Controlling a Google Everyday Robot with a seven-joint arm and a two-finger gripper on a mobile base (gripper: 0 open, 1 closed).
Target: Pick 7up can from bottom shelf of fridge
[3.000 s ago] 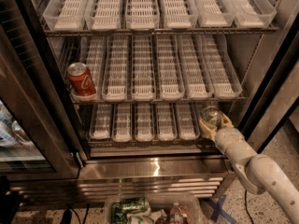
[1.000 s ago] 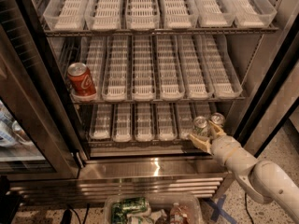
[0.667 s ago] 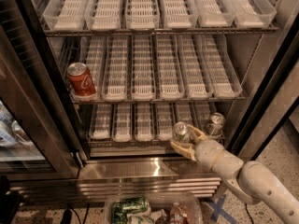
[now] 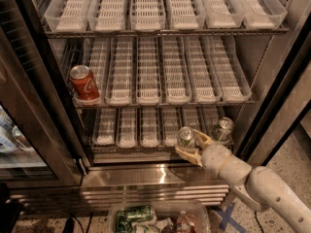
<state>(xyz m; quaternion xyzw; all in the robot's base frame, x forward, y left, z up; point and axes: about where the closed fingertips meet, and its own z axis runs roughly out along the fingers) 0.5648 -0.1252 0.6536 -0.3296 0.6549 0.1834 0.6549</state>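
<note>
The fridge (image 4: 272,106) stands open, with wire racks of clear plastic lanes. My gripper (image 4: 193,147) is at the front edge of the bottom shelf (image 4: 127,130), right of its middle. It is shut on the 7up can (image 4: 185,136), a small can with a silver top and dull greenish body, held upright between the cream fingers (image 4: 202,140). The can is in front of the lanes, at the shelf's lip. A second silver-topped can (image 4: 223,128) stands at the shelf's right end, behind my wrist.
A red Coca-Cola can (image 4: 83,84) stands at the left of the middle shelf. The glass door (image 4: 24,130) on the left is closed. The stainless base (image 4: 146,178) lies below the shelf. A clear bin of cans (image 4: 155,220) sits on the floor in front.
My gripper has moved left and outward along the bottom shelf with the 7up can in it. This uncovered the second can at the right end. The Coca-Cola can has not moved.
</note>
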